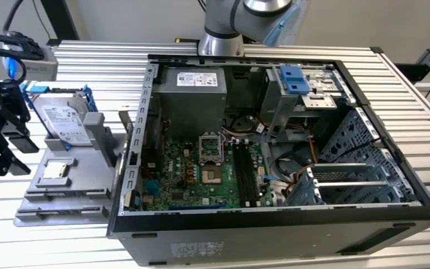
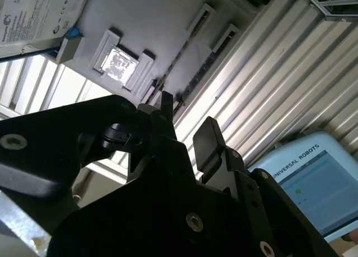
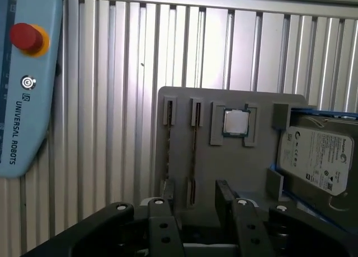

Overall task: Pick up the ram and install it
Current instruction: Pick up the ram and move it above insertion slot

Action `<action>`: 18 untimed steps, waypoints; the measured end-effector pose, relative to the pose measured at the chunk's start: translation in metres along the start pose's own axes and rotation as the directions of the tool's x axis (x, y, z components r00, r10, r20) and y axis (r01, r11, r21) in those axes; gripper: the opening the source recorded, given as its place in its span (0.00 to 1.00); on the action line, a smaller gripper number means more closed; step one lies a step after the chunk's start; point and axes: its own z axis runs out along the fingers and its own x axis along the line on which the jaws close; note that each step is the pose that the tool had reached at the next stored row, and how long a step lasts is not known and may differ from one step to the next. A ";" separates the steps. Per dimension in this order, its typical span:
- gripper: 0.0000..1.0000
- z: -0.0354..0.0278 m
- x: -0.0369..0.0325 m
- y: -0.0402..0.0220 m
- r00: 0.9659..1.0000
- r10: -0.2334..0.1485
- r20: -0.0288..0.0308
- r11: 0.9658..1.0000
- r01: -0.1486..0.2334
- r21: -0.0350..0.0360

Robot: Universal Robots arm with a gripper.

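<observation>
1. First wrist view: I saw the gripper (image 3: 196, 206) with its fingers (image 3: 161, 226) spread apart and nothing held between them.
2. The ram (image 3: 194, 156) stood on its thin edge in a pair of slots on the grey tray (image 3: 179, 98). It was straight ahead of the gap between the fingers and clear of both.
3. On the same tray the processor chip (image 3: 236, 122) lay just beside the ram. The hard drive (image 3: 316, 156) with its blue rails lay beyond the chip.
4. In the second wrist view I saw the fingers parted too, with the ram a thin dark line past their tips and not touching them.
5. I read the exterior view as a clock face. The gripper hung at about 10 o'clock from the tray, so the tray with the ram lay at about 4 o'clock from the gripper, near but apart.
6. The open computer case (image 1: 275, 140) sat at 3 o'clock from the tray, just beside it. Its long black sockets (image 1: 246, 168) were well apart from the gripper.
7. The teach pendant (image 3: 22, 89) lay on the ribbed table (image 3: 112, 56) near the tray.
</observation>
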 end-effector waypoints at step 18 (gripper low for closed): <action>1.00 0.0277 0.0014 0.0003 1.000 0.004 -0.001 1.000 -0.004 0.000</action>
